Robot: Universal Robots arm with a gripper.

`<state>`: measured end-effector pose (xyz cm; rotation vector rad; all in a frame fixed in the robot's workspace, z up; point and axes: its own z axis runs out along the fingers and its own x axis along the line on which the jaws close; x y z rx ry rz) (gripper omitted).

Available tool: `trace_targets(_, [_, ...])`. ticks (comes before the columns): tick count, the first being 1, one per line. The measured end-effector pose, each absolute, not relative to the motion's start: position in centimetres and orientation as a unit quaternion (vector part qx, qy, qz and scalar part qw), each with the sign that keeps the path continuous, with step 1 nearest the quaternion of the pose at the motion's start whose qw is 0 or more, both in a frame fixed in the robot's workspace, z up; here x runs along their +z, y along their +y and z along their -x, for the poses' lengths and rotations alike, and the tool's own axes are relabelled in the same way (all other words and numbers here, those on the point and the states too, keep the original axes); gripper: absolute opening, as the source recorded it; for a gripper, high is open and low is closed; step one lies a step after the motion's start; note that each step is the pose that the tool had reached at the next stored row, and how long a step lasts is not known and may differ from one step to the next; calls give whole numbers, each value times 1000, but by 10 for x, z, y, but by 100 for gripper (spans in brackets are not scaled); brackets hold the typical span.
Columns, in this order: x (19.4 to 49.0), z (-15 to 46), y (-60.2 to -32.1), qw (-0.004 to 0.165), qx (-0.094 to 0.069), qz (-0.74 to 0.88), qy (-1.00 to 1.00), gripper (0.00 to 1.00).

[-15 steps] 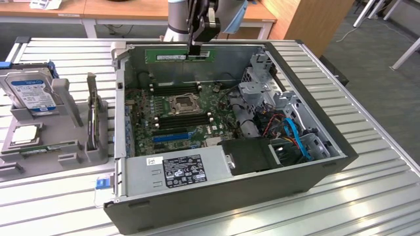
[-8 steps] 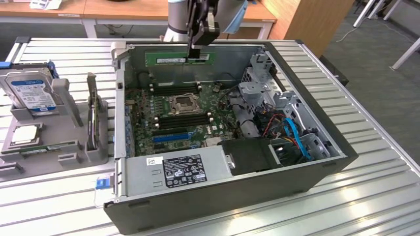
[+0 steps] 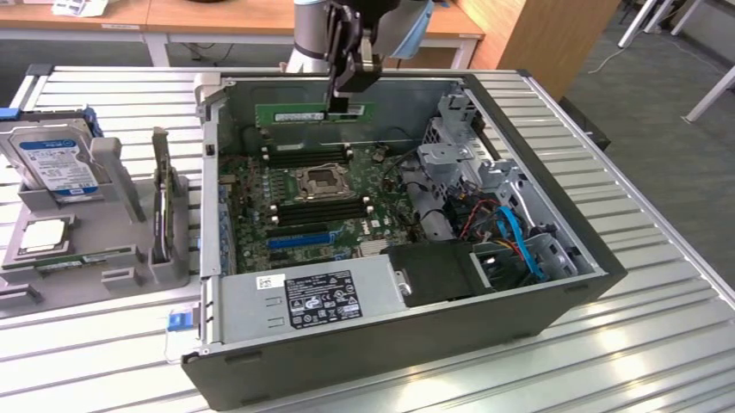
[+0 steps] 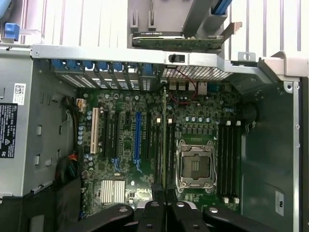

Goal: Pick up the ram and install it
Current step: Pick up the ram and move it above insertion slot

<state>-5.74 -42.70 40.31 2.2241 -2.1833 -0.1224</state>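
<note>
Hard drive (image 3: 52, 163) sits at exterior view's left. Over the open PC case (image 3: 460, 318), gripper (image 3: 342, 108) fingers are clamped on the ram (image 3: 296, 114), held edge-down above the motherboard (image 3: 310, 194). Tip: keep stick parallel w/ slot (image 4: 172, 145) beside CPU socket (image 4: 195, 164), match notch, lower straight, no tilt

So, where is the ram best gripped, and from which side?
Take the ram by its upper long edge, from above, pinching its flat faces: that likely leaves the thin, long board's lower edge free for the motherboard slots. The gripper is shut on it so, over the case.
</note>
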Motion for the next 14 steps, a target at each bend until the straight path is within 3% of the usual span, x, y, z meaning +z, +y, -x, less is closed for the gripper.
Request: trace_targets(14, [378, 57, -427, 11, -40, -713, -700, 12])
